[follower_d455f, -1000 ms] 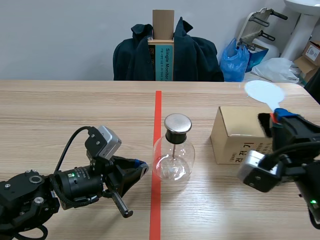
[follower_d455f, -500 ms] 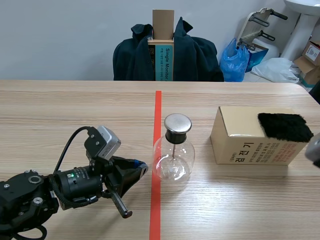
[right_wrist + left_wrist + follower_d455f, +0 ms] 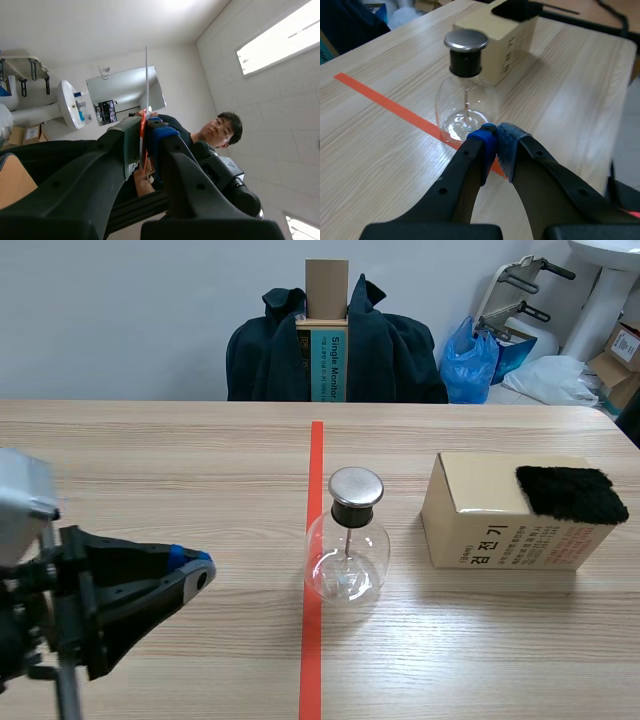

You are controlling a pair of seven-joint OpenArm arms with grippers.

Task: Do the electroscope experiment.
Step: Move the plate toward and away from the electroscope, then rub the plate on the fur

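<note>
A glass electroscope flask [image 3: 346, 552] with a black neck and a metal cap stands on the table just right of the tape line. My left gripper [image 3: 196, 570] is raised above the table at the left, shut on nothing, its tips a short way from the flask [image 3: 465, 97]; in the left wrist view the left gripper [image 3: 495, 139] points at the flask's base. A cardboard box [image 3: 490, 520] at the right carries a black fur pad [image 3: 570, 493]. The right arm is outside the scene view. My right gripper [image 3: 144, 127] points slightly upward toward the wall with the mirror, shut on a thin white disc [image 3: 146, 75] seen edge-on.
An orange-red tape line [image 3: 313, 640] runs down the table's middle. Behind the table stands a chair draped with a dark jacket [image 3: 390, 355], with a blue bag [image 3: 470, 360] and boxes beyond. A person [image 3: 182, 131] shows past the right gripper.
The right arm with the white disc rose away from the box and left the scene view. The left arm pulled back to the left and lifted closer to the camera.
</note>
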